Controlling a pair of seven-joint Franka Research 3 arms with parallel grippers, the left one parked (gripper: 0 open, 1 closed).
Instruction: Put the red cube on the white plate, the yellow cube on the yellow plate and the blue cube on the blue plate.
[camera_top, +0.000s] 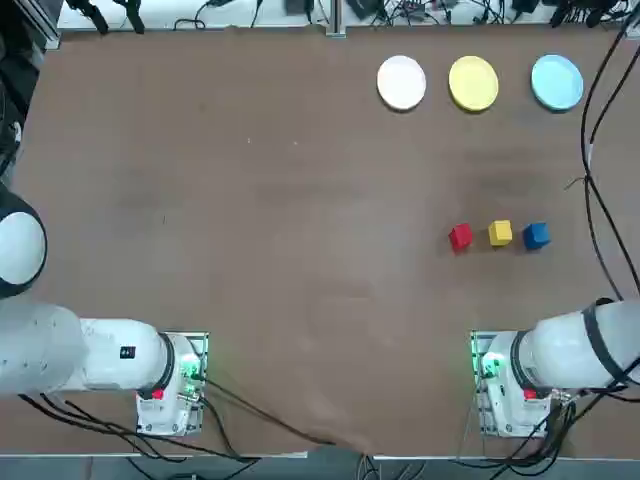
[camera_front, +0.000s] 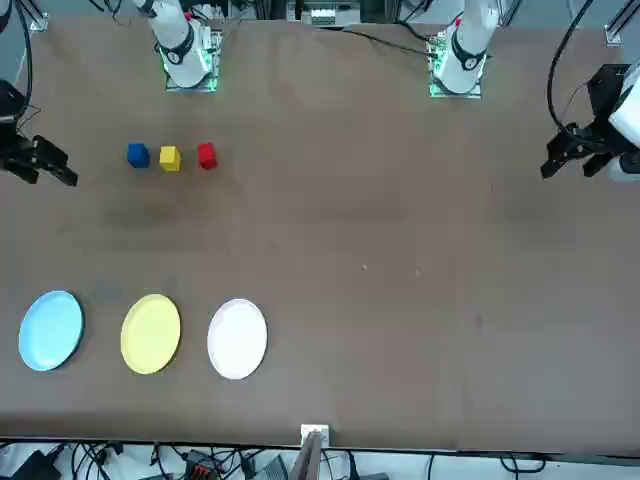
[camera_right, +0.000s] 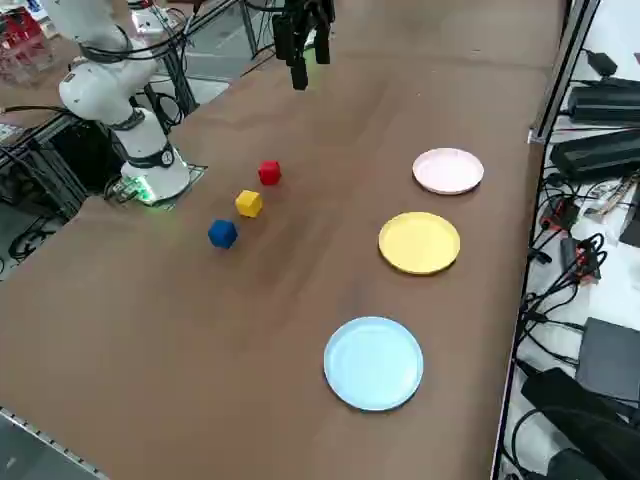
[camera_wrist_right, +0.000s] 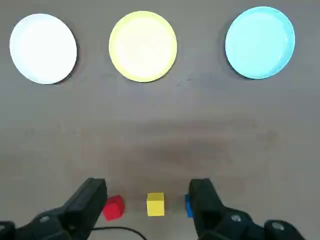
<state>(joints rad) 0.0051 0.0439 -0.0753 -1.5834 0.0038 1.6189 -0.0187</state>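
The red cube (camera_top: 460, 236), yellow cube (camera_top: 500, 233) and blue cube (camera_top: 536, 235) sit in a row on the brown table. Farther out lie the white plate (camera_top: 401, 82), yellow plate (camera_top: 473, 83) and blue plate (camera_top: 557, 81), also in a row, all bare. My right gripper (camera_wrist_right: 147, 187) hangs high above the cubes, open with nothing between its fingers. The wrist view shows the yellow cube (camera_wrist_right: 155, 204) far below the gap, the red cube (camera_wrist_right: 114, 207) beside one finger and the blue cube (camera_wrist_right: 188, 206) partly hidden by the other. The right gripper (camera_front: 60, 172) also shows at the front view's left edge.
The right arm's base (camera_top: 500, 385) stands at the table's near edge behind the cubes. Black cables (camera_top: 600, 150) hang along the table's right side. Boxes and more cables (camera_right: 600, 100) lie off the far edge beyond the plates.
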